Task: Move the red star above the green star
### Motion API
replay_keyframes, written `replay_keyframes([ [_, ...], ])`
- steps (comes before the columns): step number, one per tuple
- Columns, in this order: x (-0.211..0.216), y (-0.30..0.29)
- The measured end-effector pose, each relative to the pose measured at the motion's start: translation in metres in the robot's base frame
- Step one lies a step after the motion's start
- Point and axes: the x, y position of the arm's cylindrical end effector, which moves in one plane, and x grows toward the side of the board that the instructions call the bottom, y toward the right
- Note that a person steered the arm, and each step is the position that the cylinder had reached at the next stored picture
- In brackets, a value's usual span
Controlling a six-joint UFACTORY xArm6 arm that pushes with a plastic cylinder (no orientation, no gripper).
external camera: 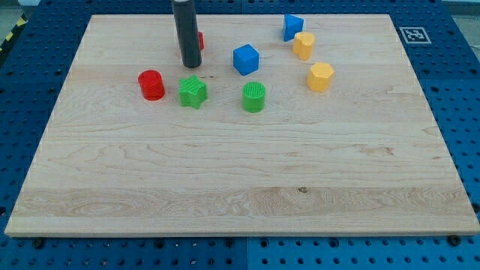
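Observation:
The green star (pixel 193 91) lies on the wooden board (pixel 240 172) at the upper left of centre. The red star (pixel 199 41) is almost wholly hidden behind my rod; only a red sliver shows at the rod's right side, above the green star. My tip (pixel 190 64) rests on the board just below the red star and a short way above the green star, apart from the green star.
A red cylinder (pixel 151 85) stands left of the green star. A green cylinder (pixel 254 97) stands to its right. A blue cube (pixel 245 59), a blue block (pixel 292 27) and two yellow blocks (pixel 304 45) (pixel 320 76) lie at the upper right.

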Motion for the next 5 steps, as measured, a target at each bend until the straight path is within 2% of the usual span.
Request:
replay_keyframes([
  [3,-0.041,0.000],
  [5,-0.041,0.000],
])
